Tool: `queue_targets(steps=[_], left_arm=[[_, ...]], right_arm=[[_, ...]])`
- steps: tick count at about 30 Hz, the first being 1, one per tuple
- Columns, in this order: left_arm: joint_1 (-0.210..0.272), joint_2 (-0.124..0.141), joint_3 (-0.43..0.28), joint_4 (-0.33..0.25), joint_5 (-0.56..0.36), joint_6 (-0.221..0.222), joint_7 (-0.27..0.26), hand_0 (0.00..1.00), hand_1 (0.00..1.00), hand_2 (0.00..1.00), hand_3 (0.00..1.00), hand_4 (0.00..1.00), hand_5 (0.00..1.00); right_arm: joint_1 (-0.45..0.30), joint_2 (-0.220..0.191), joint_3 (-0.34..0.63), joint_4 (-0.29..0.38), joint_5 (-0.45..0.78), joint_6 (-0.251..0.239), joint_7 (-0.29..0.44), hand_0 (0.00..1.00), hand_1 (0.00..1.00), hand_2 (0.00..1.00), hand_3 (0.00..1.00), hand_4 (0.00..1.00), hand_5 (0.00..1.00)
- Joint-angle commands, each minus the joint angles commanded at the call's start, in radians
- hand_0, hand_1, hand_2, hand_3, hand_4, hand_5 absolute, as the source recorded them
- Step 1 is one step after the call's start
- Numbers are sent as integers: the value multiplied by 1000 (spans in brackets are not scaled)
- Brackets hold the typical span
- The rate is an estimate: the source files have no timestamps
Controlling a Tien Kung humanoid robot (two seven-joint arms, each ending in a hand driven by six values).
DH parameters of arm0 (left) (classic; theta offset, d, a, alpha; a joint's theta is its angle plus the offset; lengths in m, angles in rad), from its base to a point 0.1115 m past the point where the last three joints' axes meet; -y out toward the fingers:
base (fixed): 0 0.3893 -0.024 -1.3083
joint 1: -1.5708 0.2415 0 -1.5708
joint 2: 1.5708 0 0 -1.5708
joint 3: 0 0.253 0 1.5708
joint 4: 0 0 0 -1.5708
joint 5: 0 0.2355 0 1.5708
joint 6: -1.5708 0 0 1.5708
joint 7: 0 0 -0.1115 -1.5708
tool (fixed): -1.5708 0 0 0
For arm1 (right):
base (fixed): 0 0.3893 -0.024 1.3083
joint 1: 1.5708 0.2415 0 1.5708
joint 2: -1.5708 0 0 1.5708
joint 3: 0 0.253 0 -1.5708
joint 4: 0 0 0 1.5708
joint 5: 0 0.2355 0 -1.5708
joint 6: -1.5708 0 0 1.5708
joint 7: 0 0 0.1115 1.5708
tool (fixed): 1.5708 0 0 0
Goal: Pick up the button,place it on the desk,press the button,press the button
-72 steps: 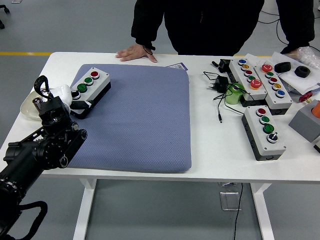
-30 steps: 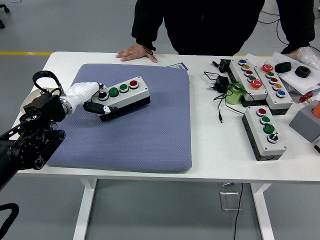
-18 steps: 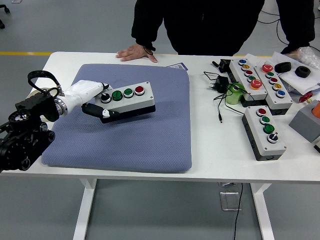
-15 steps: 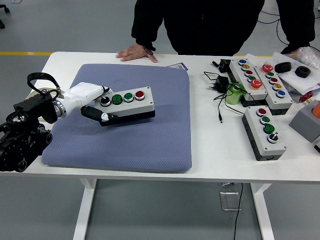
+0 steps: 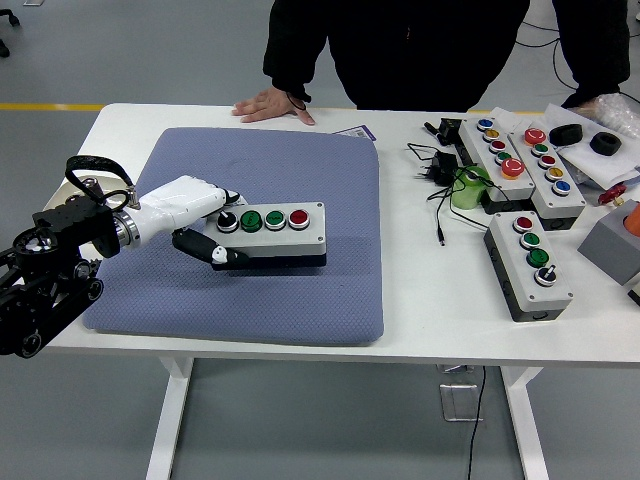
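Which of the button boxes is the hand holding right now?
The four-control button box over the blue mat, gripped at its left end by the left hand. The other button boxes sit untouched at the table's right.

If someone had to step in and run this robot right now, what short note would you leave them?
Left hand: shut on the left end of the grey button box with a black knob, two green buttons and one red button.
Right hand: not in view.
The box is over the middle of the blue-grey padded mat on the white table; I cannot tell whether it already rests on the mat.
A person's hand lies flat at the table's far edge.
Done: the box is picked up.
Left: set it down, let go, then press a button twice.
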Motion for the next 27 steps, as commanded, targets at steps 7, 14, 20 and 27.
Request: queue_targets(steps=[7,14,20,27], left_arm=[[-10,-6,-5,16,100,-36,23,92,97,155,166,2,2],[-10,-6,-3,18,125,-43,31,216,215,264,259,6,2],[3,-6,-30,6,192,-71,48,571,570,623,554,708,2],[36,-9,-110,-34,213,-147,88,787,857,928,862,998,438]], right_arm=[[4,-1,-2,0,-6,1,1,746,700,712,581,181,131],[5,-3,-3,0,-5,1,2,746,700,712,582,181,131],[7,-3,-3,0,-3,1,2,746,700,712,581,181,131],[8,-2,0,0,-8,2,2,746,700,712,581,181,131]])
